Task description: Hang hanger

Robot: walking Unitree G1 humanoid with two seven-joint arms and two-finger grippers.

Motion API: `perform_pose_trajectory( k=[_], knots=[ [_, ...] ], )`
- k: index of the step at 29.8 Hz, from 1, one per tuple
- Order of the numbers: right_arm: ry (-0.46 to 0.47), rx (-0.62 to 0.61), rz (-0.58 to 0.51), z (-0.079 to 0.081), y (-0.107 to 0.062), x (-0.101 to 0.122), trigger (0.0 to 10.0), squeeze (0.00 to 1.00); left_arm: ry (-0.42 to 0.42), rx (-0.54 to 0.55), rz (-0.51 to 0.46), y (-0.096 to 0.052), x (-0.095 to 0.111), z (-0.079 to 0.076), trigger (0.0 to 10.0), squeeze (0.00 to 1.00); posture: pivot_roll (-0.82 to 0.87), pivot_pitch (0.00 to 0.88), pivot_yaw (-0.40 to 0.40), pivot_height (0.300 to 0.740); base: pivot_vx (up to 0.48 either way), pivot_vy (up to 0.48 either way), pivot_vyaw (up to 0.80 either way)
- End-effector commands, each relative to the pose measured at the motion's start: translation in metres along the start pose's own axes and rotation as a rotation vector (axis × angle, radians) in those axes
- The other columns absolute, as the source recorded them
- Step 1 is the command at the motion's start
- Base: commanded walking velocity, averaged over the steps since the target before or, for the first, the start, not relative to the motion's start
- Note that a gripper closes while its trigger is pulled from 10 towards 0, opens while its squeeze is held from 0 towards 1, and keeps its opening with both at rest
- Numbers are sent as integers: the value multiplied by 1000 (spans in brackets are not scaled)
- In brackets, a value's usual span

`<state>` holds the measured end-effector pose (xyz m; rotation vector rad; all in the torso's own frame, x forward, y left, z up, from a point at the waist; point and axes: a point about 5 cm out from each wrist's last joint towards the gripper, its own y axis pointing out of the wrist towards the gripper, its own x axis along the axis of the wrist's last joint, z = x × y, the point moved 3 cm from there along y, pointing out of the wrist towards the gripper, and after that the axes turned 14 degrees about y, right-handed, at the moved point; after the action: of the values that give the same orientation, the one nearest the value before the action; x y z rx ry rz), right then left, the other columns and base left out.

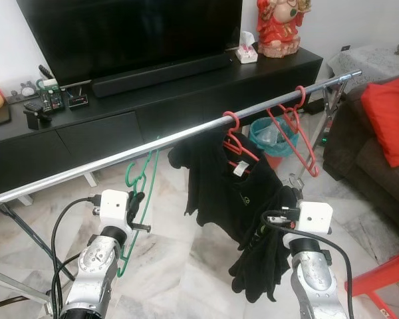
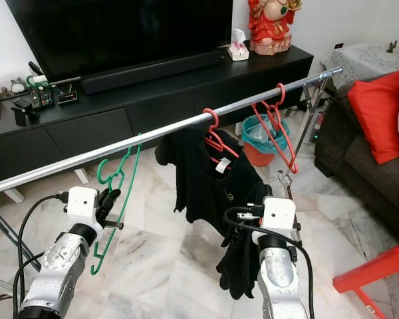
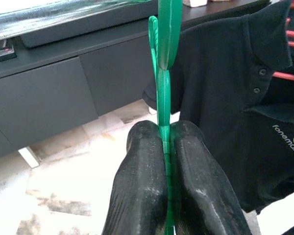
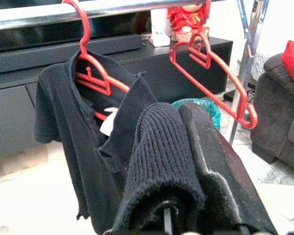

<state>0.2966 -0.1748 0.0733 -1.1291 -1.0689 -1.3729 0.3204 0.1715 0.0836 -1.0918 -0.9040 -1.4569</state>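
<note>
Running slantwise across the room, a silver rail carries two hangers in front of a black TV cabinet. Green hanger: empty, hook just under the rail, not on it; its frame is pinched between the closed fingers of the left gripper, which sits below the rail. Red hanger: hooked on the rail at mid-span, bearing a black polo shirt. Second red hanger: hooked further toward the right end, empty. Right gripper: to the right of the shirt, clamped on a dark knitted cloth that hangs down beside the shirt. Also present: a teal bin behind the rail, a dark sofa with red cushion at right, marble-tiled floor.
</note>
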Motion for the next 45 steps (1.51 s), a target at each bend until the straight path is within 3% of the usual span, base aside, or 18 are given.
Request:
perform_pose_trajectory(
  k=[1,26,45],
  knots=[
    [0,12,-15,4,3,4,10000,0,-2,0,1,-3,-1,2,10000,0,-3,0,62,740,-247,0,0],
    [4,10,-12,4,4,4,10000,0,-11,-15,-9,0,4,-2,10000,0,5,0,61,740,-249,0,0],
    [-14,8,-20,4,3,6,10000,0,-1,-30,3,0,4,-4,10000,0,11,0,65,740,0,0,27]
  ],
)
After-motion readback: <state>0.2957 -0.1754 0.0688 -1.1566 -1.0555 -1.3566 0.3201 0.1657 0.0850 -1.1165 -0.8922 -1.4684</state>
